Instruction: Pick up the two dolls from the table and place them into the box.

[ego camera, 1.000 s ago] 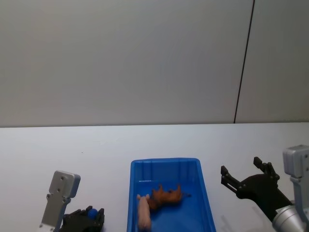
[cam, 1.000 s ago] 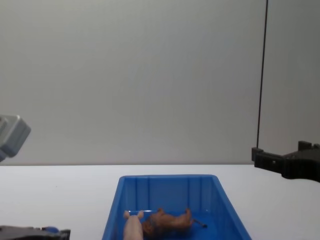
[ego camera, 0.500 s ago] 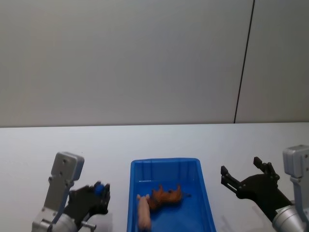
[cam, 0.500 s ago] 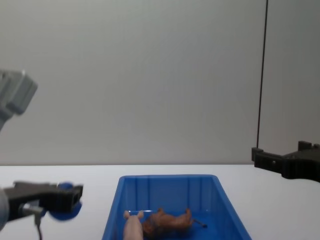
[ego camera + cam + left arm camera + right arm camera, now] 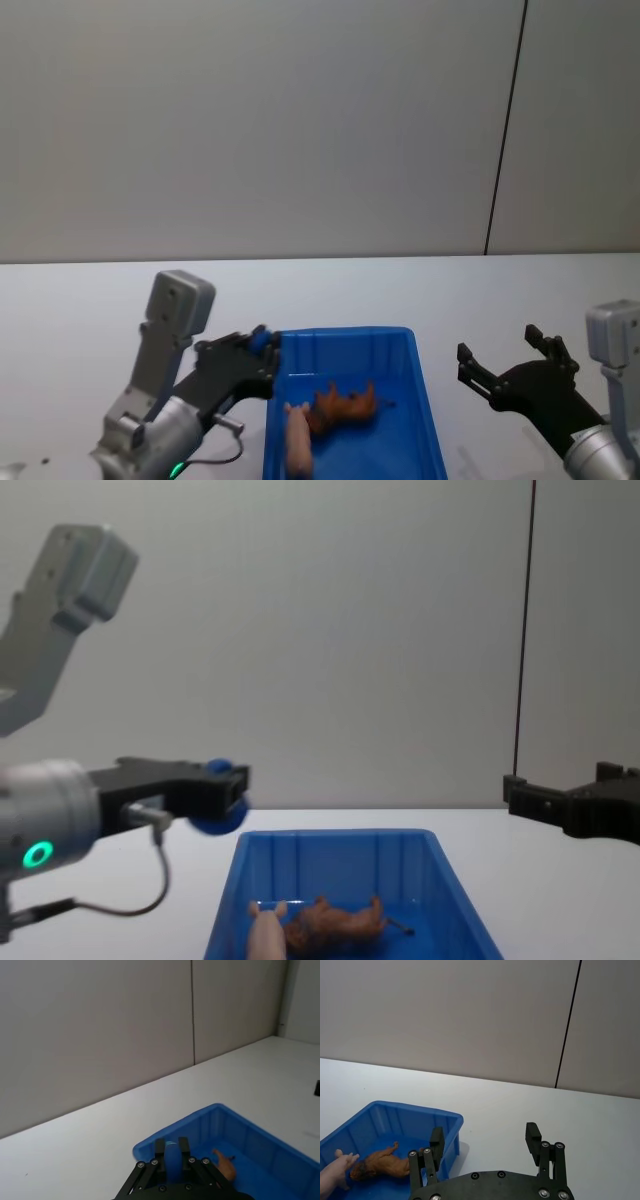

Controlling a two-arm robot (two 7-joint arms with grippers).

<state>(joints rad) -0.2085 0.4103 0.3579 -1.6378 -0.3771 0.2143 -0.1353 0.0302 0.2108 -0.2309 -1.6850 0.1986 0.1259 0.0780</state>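
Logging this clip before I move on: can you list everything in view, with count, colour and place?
box: 1, bright blue, on the table, centre front.
reddish-brown doll: 1, lying on the floor of the box.
pale pink doll: 1, in the box, touching the brown one, on its left side nearer the robot.
small blue object: 1, held between the left gripper's fingers; what it is cannot be told.
table: 1, white.
wall: 1, grey, behind the table, with a dark vertical seam at right.
left gripper: 1, black, raised at the box's far left corner.
right gripper: 1, black, open, right of the box.
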